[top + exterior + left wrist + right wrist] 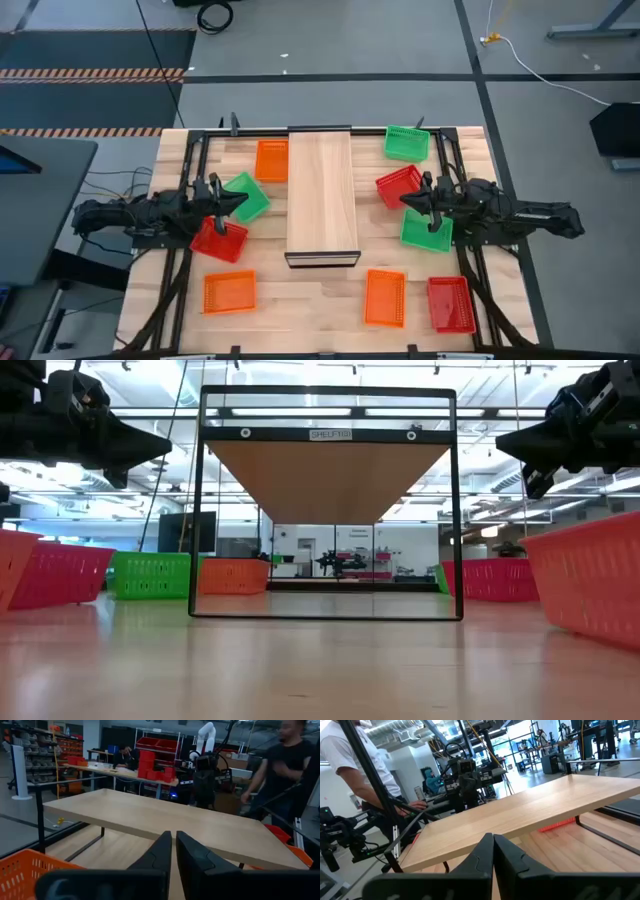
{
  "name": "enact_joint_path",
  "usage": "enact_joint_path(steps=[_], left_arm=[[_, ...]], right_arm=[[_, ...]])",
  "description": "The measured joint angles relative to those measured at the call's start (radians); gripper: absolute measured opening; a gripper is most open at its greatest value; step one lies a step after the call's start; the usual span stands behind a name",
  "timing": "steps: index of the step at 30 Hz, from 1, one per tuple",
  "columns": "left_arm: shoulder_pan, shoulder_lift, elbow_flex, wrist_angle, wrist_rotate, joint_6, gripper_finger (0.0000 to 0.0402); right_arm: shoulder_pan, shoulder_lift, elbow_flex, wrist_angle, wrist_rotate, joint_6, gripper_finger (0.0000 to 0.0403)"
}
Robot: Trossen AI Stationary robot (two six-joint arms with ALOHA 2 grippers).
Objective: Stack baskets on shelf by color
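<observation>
The shelf (322, 190) is a pale board with a dark front edge, raised over the middle of the table. Nine mesh baskets lie flat on the tabletop around it. Left of it are an orange (271, 160), a green (245, 196), a red (219, 240) and an orange (229, 292) basket. Right of it are a green (406, 143), a red (399, 186), a green (426, 229), an orange (385, 297) and a red (450, 303) basket. My left gripper (235, 203) is shut and hovers over the left green basket. My right gripper (410, 200) is shut, above the right red basket's edge. The low view shows both raised clear.
Dark frame rails (190, 170) run along the table's left and right sides under the arms. The shelf stands on a thin black frame (325, 505) with open space beneath. People stand in the room beyond the table (280, 765).
</observation>
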Motion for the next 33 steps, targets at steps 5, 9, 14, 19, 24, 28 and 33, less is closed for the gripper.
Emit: enact_joint_path(steps=[5,9,14,19,24,28,33], left_arm=[[0.000,0.000,0.000,0.000,0.000,0.000,0.0025],[0.000,0.000,0.000,0.000,0.000,0.000,0.0030],[0.000,0.000,0.000,0.000,0.000,0.000,0.0036],[0.000,0.000,0.000,0.000,0.000,0.000,0.0031],[0.000,0.000,0.000,0.000,0.000,0.000,0.0025],[0.000,0.000,0.000,0.000,0.000,0.000,0.0029],[0.000,0.000,0.000,0.000,0.000,0.000,0.0036]], right_arm=[[0.000,0.000,0.000,0.000,0.000,0.000,0.0014],[0.000,0.000,0.000,0.000,0.000,0.000,0.0014],[0.000,0.000,0.000,0.000,0.000,0.000,0.0014],[0.000,0.000,0.000,0.000,0.000,0.000,0.0014],[0.000,0.000,0.000,0.000,0.000,0.000,0.0014],[0.000,0.000,0.000,0.000,0.000,0.000,0.0014],[0.000,0.000,0.000,0.000,0.000,0.000,0.0014]])
